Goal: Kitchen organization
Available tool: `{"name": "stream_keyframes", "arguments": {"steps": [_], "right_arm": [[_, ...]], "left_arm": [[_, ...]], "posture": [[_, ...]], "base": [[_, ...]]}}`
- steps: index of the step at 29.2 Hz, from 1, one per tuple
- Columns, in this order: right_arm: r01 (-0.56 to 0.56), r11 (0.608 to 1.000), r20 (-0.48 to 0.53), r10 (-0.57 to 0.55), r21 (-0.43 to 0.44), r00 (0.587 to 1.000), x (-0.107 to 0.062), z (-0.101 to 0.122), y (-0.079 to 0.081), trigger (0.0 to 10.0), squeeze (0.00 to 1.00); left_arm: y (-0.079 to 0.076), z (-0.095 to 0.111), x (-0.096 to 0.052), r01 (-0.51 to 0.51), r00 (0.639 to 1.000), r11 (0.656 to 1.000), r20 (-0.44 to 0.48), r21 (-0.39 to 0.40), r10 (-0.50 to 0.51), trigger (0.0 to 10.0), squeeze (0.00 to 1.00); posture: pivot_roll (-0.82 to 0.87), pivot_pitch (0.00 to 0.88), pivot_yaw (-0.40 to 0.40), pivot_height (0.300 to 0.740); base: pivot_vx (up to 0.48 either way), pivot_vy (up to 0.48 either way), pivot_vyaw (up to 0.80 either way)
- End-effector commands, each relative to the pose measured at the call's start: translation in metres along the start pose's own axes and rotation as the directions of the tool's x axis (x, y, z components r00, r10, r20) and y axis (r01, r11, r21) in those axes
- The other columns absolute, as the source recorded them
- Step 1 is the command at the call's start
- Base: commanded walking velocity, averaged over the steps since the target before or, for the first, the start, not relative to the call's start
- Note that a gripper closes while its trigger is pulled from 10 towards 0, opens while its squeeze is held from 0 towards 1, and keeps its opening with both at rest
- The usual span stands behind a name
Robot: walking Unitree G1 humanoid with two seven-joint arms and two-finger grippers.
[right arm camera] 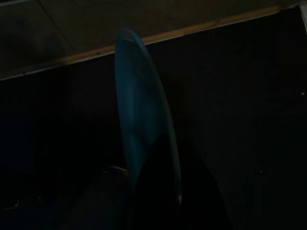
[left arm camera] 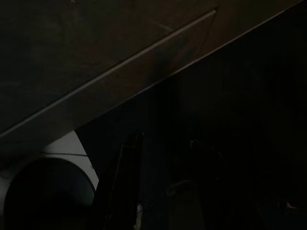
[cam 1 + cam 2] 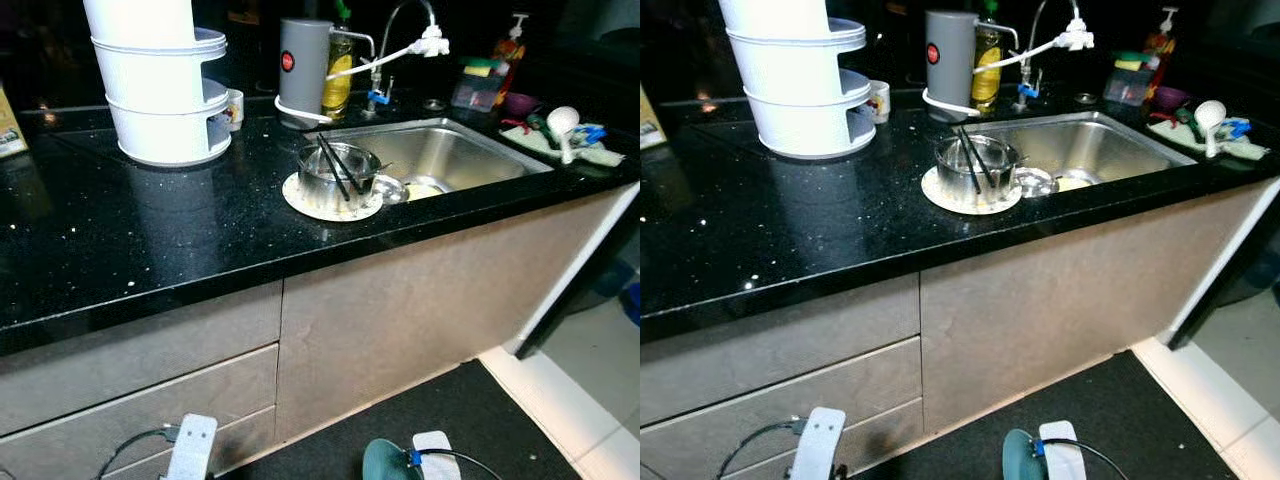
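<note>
- We stand before the black counter point(image 3: 120, 240), the largest surface here, and it runs on to the steel sink point(image 3: 455, 150) at our right; both arms hang low in front of the cabinet fronts point(image 3: 1040, 310).
- We see the white tiered rack point(image 3: 160, 90) at the back left of the counter, a good free stretch of dark stone lying between it and the sink.
- We hold a teal plate point(image 1: 141, 129) in the right gripper point(image 1: 144, 191), whose fingers are clamped on the plate's edge, so it hangs upright near the floor mat.
- We judge that the step is to bring this plate up to the counter, so we should lift it slowly and keep it clear of the counter's front edge.
- We note the steel pot point(image 3: 338, 170) with 2 chopsticks point(image 3: 335, 165), standing on a white plate point(image 3: 305, 205) just beside the sink rim; we should pass well apart from it.
- We cannot tell how the fingers of the left gripper point(image 2: 129, 191) stand, the picture being too dark.
</note>
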State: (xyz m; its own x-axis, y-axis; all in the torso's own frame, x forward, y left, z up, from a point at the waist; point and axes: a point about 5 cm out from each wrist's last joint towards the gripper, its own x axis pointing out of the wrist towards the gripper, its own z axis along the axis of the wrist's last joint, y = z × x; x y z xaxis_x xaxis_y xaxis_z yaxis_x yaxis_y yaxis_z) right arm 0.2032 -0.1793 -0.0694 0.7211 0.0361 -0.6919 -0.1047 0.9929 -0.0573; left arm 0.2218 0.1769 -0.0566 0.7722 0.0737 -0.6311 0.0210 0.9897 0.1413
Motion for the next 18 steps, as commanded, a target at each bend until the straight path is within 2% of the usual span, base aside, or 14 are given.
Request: {"name": "stream_keyframes", "arguments": {"steps": [1, 16, 18], "right_arm": [[-0.061, 0.998, -0.027, 0.061, 0.014, 0.998, -0.001, -0.0072, 0.0141, 10.0, 0.0], [-0.066, 0.998, -0.021, 0.066, 0.001, 0.998, -0.0002, -0.0047, 0.014, 10.0, 0.0], [-0.067, 0.998, -0.022, 0.067, 0.0, 0.998, -0.0002, -0.0046, 0.0138, 10.0, 0.0]], "left_arm": [[-0.001, -0.0067, -0.0018, 0.002, 1.0, 1.0, -0.023, -0.008, -0.002, 10.0, 0.0], [-0.0004, -0.0034, -0.001, 0.003, 1.0, 1.0, -0.009, -0.017, -0.003, 10.0, 0.0], [-0.0011, -0.0052, -0.0009, 0.004, 1.0, 0.999, -0.03, -0.041, -0.005, 10.0, 0.0]], "posture": [[-0.02, 0.075, -0.051, 0.74], [-0.02, 0.065, -0.052, 0.74], [-0.02, 0.063, -0.051, 0.74]], "base": [[0.0, 0.0, 0.0], [0.0, 0.0, 0.0], [0.0, 0.0, 0.0]]}}
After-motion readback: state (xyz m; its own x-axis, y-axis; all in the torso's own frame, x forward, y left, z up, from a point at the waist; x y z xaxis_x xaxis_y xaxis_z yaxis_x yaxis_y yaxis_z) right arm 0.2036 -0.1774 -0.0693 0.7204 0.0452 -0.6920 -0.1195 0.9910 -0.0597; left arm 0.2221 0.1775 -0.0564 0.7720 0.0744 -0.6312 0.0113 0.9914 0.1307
